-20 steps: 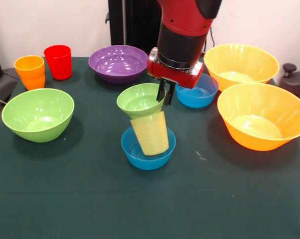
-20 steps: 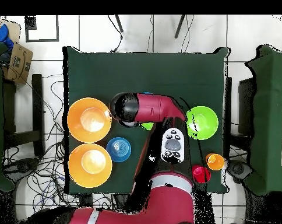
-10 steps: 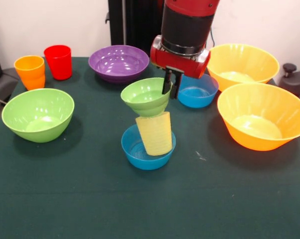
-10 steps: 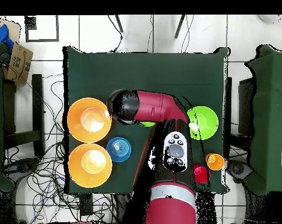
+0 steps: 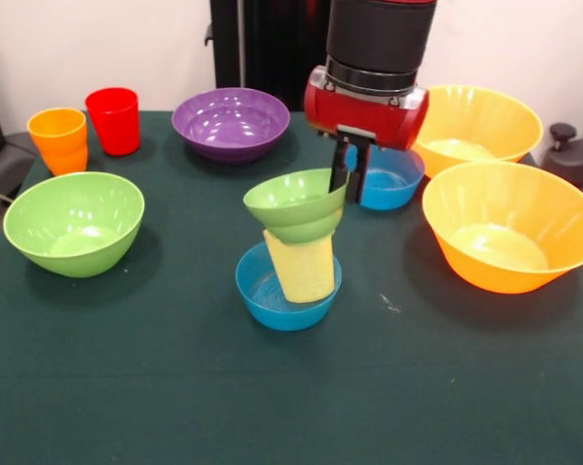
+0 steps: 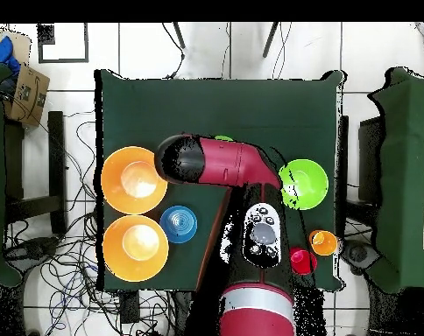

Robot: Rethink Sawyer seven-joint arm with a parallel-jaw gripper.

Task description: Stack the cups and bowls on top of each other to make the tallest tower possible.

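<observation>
Three pieces make up the tower point(image 5: 296, 254) at the middle of the table point(image 5: 175, 387): a small blue bowl point(image 5: 272, 295) at the bottom, the pale yellow cup point(image 5: 303, 266) standing in it and leaning a little, and the small green bowl point(image 5: 293, 204) tilted on top of the cup. The gripper point(image 5: 351, 176) has its dark fingers point(image 5: 355, 179) pinched on the right rim of that green bowl; the fingers sit close together, though I can't quite make out how much rim is between them.

Just behind the gripper lies the second small blue bowl point(image 5: 386, 184), looking empty. To the right are the two very large orange bowls, the far one point(image 5: 471, 116) and the near one point(image 5: 514, 225), close together, nothing in them. The wide purple bowl point(image 5: 230, 121) sits at the far side, left of the arm. At the far left corner stand the red cup point(image 5: 113, 120) and the orange cup point(image 5: 59, 140), side by side. The large green bowl point(image 5: 74, 221) sits near them, empty.

No readable writing shows anywhere. From overhead, the red arm point(image 6: 220, 164) covers most of the tower.
</observation>
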